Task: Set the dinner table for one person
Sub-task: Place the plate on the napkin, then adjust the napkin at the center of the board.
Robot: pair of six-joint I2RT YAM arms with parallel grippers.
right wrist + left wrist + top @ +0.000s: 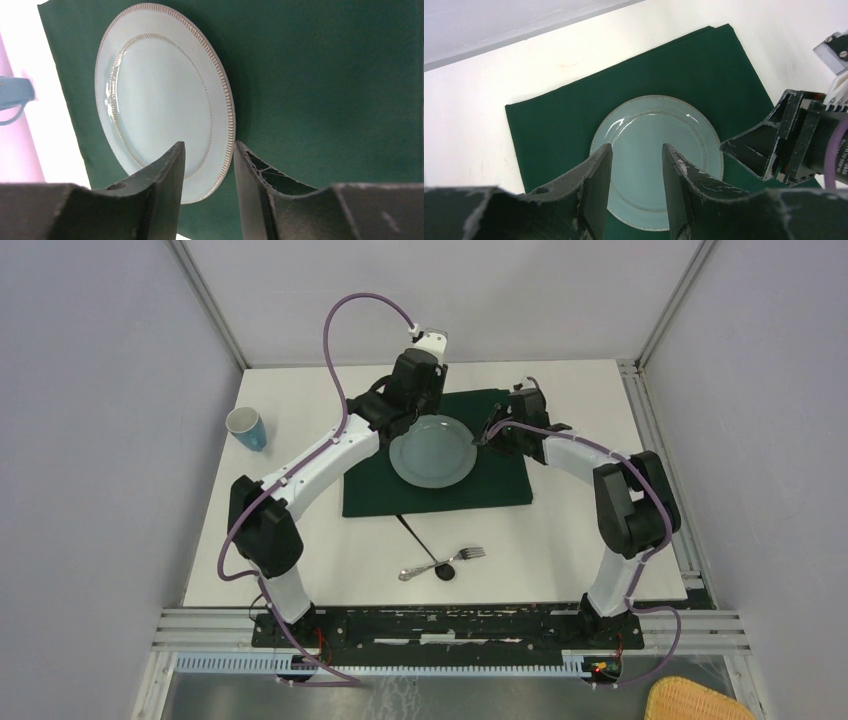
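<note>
A pale blue plate [432, 450] [649, 125] [160, 90] lies flat on a dark green cloth [500, 485] [559, 125] [325, 90] in the middle of the white dinner table [300, 540]. My left gripper [412, 418] [636, 147] hangs open above the plate's far-left part, with nothing between its fingers. At the plate's right edge my right gripper [487, 437] [209, 145] is open too. The plate's rim shows in the gap between its fingers, clear of both.
A light blue cup [246, 427] [12, 95] stands on the table left of the cloth. In front of the cloth a silver fork [465, 554] lies crossed with a dark utensil [420, 540]. A wicker basket [700, 700] sits off the table at the near right.
</note>
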